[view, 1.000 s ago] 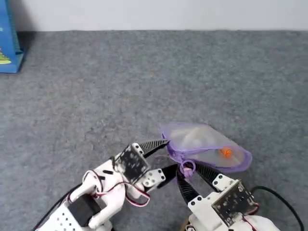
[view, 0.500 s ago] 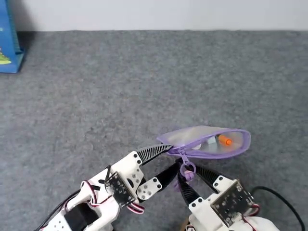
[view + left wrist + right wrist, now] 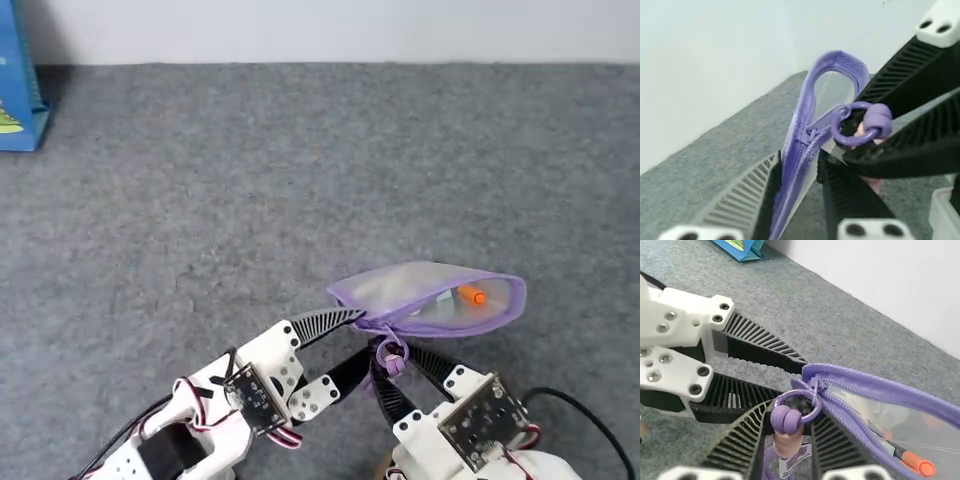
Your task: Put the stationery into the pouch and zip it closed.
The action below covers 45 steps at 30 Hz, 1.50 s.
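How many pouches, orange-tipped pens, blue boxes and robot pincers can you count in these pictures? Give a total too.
Pouches: 1, purple pouch
Orange-tipped pens: 1, pen inside it
Blue boxes: 1, box
Pincers: 2, left pincer on the pouch, right pincer on its zip pull
Total: 5

Lab tabletop: grey felt [image 3: 300, 170], white wall [image 3: 330, 30]

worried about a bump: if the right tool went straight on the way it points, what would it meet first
Most likely the pouch: its near end sits just past the zip pull that the right tool grips. The left tool pinches that same end, so it may touch too.
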Each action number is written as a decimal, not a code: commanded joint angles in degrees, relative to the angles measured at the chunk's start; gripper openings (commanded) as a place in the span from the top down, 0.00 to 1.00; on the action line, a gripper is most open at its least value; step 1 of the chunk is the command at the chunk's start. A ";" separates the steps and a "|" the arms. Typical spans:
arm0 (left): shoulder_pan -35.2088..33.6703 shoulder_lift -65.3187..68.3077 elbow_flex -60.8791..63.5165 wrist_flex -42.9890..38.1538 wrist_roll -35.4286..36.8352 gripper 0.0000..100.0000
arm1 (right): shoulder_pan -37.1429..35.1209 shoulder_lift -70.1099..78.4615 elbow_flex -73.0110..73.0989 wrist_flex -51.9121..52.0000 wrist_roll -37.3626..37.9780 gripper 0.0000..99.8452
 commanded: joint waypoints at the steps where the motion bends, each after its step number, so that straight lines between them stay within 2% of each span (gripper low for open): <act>1: 1.23 -0.44 -0.22 -0.79 -0.18 0.93 | 0.13 -0.04 -2.37 -0.57 -0.18 0.99; 4: 1.32 -0.53 -0.22 -0.88 -0.26 0.99 | 0.13 -0.04 -5.98 -0.48 -0.18 0.99; 12: 0.44 -0.53 -0.22 -0.44 0.00 0.99 | 0.48 -0.04 -8.97 0.13 0.35 0.99; 16: -1.41 -0.53 -0.66 3.08 0.09 0.99 | 1.19 -0.04 -9.05 -0.31 0.44 0.99; 22: -2.29 -0.53 -0.66 6.95 0.09 0.99 | 12.62 -0.04 -8.79 -3.03 4.48 0.99; 26: -2.29 -0.53 -0.84 7.21 -0.09 0.99 | 16.75 -0.04 -8.70 -4.88 5.80 0.99; 31: -1.93 -0.53 -3.03 7.12 -0.09 0.97 | 16.75 -0.04 -8.97 -4.35 5.45 0.99; 34: -1.85 -0.53 -3.30 6.86 0.62 0.87 | 16.66 -0.13 -8.97 -4.35 5.36 0.99; 37: -1.85 -0.53 -3.30 6.86 5.27 0.81 | 16.13 -0.13 -8.97 -4.18 5.36 0.99; 41: -1.85 -0.53 -3.21 5.71 5.80 0.81 | 11.21 -0.13 -9.05 -2.24 4.22 0.99; 45: -1.85 -0.53 -3.21 3.34 5.80 0.81 | 9.63 -0.13 -9.05 -2.24 2.90 0.99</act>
